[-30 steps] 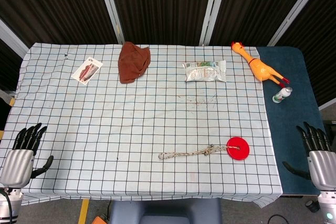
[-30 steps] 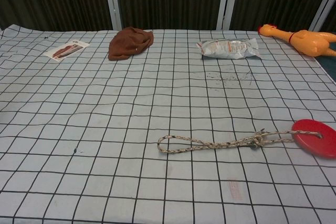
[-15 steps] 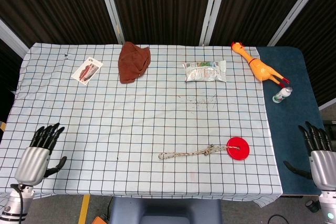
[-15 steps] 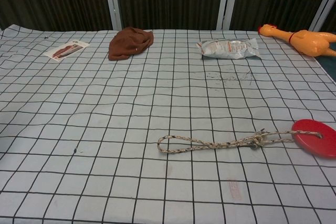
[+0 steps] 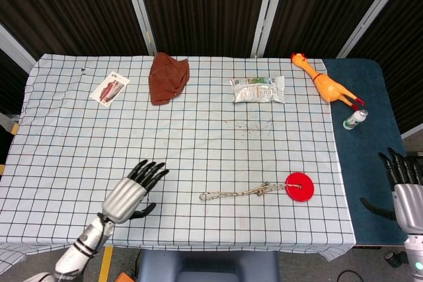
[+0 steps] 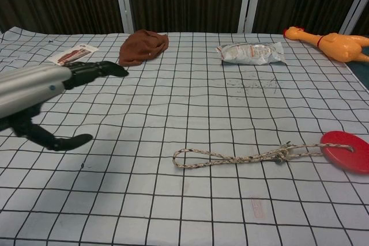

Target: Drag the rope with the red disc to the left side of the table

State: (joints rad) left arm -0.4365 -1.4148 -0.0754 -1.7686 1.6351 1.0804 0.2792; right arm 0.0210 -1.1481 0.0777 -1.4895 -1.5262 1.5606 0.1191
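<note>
hovering with spread fingers, left hand (image 5: 130, 194) well apart from rope (image 5: 238, 192) and red disc (image 5: 299, 185); right hand (image 5: 404, 189) also spread, holding nothing.

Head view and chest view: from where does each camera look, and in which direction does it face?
Head view: sits high at the near edge, looks steeply down on the whole table; shows the left hand over the cloth and the right hand at the right edge.
Chest view: sits low at the near edge, looks forward across the table; shows only the left hand, open above the cloth.
Both share the rope, red disc, brown cloth and rubber chicken.
</note>
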